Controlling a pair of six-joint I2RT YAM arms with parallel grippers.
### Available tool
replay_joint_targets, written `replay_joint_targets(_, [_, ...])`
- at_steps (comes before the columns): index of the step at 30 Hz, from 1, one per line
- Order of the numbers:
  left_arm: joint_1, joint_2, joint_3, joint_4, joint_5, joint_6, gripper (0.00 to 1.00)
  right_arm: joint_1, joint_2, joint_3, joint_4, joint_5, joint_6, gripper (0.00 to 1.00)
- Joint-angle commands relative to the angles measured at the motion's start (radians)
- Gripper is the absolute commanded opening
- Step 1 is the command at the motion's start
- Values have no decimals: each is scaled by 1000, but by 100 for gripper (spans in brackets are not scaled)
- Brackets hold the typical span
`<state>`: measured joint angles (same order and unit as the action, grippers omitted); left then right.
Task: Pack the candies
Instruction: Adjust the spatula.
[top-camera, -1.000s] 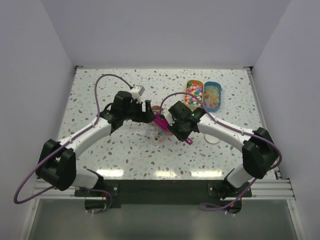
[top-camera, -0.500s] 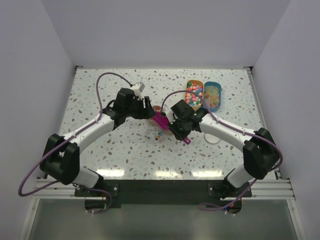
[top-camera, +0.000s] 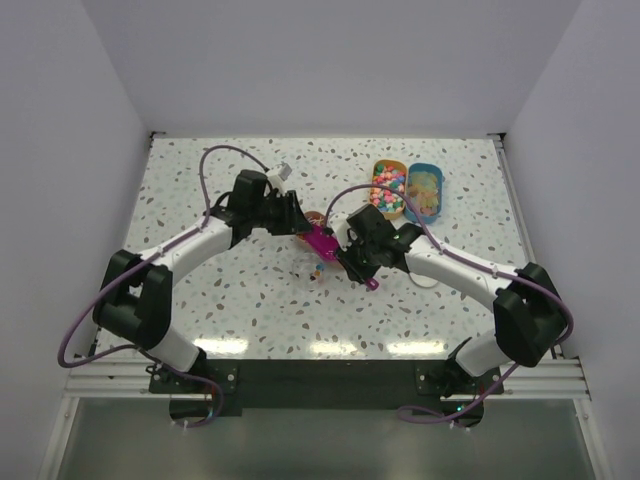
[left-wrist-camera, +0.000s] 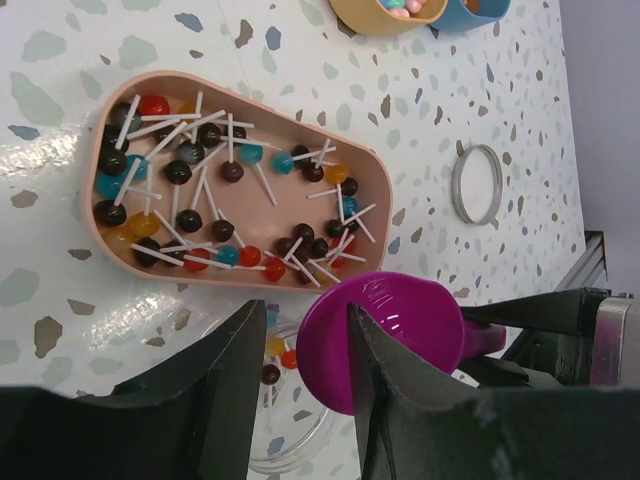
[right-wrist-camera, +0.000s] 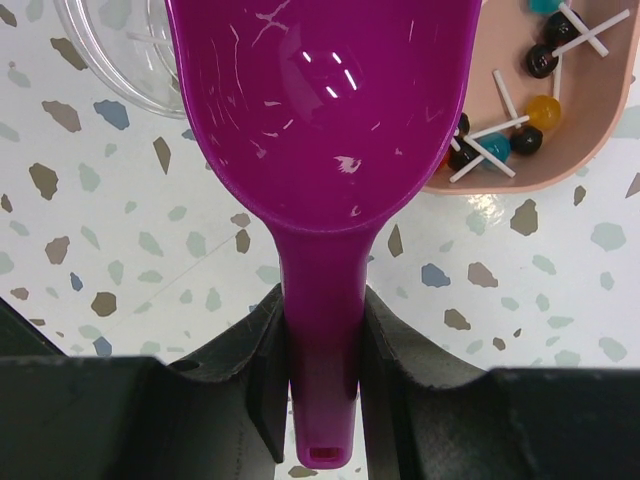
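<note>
A: Since both wrist views are sharp, quick pass. Right gripper (right-wrist-camera: 322, 310)?

B: Jaws clamped on the handle of the purple scoop (right-wrist-camera: 320, 120). The handle runs straight back between the fingers. The bowl sits out past the fingertips, empty, hollow side facing the camera.

A: Left gripper (left-wrist-camera: 305, 328)?

B: Jaws part-way apart, nothing visibly pinched. A clear jar (left-wrist-camera: 300, 445) shows through the gap. Can't tell if either finger touches it. The scoop bowl hangs just past one fingertip and overlaps it in view.

A: Task item?

B: Candies (left-wrist-camera: 215, 185) are small dark, red, orange and teal balls on white sticks. They're heaped in the pink tray (left-wrist-camera: 385, 195), just ahead of the left fingertips. A few loose pieces lie inside the jar, seen in the gap between the left fingers.

A: From the right jaws?

B: Tray is ahead, on one side of the scoop bowl. Jar is ahead on the other side, partly hidden by the bowl's rim.

A: Rest?

B: Metal ring (left-wrist-camera: 477, 185) lies flat on the speckled table (left-wrist-camera: 60, 40), off to the side of the left jaws, past the scoop and apart from the tray. Orange tub (top-camera: 388, 187) with pastel sweets and blue tub (top-camera: 425, 190) sit side by side, well beyond the tray.
</note>
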<state>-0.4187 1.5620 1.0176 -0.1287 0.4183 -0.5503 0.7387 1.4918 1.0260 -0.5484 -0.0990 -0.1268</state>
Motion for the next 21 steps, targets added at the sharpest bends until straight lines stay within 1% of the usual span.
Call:
replay_joint_targets(1, [4, 13, 42, 29, 88, -23, 42, 1, -24, 2, 65, -27, -16, 0])
replay_joint_targets(3, [4, 15, 41, 26, 100, -22, 37, -1, -27, -3, 77, -22, -13, 0])
replay_joint_targets(5, [8, 17, 36, 21, 108, -20, 34, -1, -31, -10, 90, -25, -14, 0])
replay_joint_targets(9, [20, 10, 15, 41, 128, -36, 26, -1, -30, -17, 97, -45, -20, 0])
replay_joint_targets(11, [35, 3, 3, 69, 140, -59, 25, -1, -30, -24, 102, -48, -22, 0])
replay_joint_targets(12, [41, -2, -8, 77, 154, -66, 25, -1, -31, -27, 105, -48, -23, 0])
replay_joint_targets(13, [55, -6, -14, 93, 158, -83, 27, -1, -36, -38, 113, -48, -25, 0])
replay_joint_targets(14, [63, -8, -20, 98, 162, -89, 31, 1, -36, -43, 117, -50, -27, 0])
replay_joint_targets(15, [69, -16, -28, 106, 168, -95, 36, -1, -39, -46, 117, -53, -28, 0])
replay_joint_targets(18, [86, -11, -28, 113, 192, -99, 39, -1, -45, -53, 127, -59, -34, 0])
replay_joint_targets(21, [92, -3, -25, 110, 211, -96, 38, -1, -41, -47, 122, -59, -39, 0])
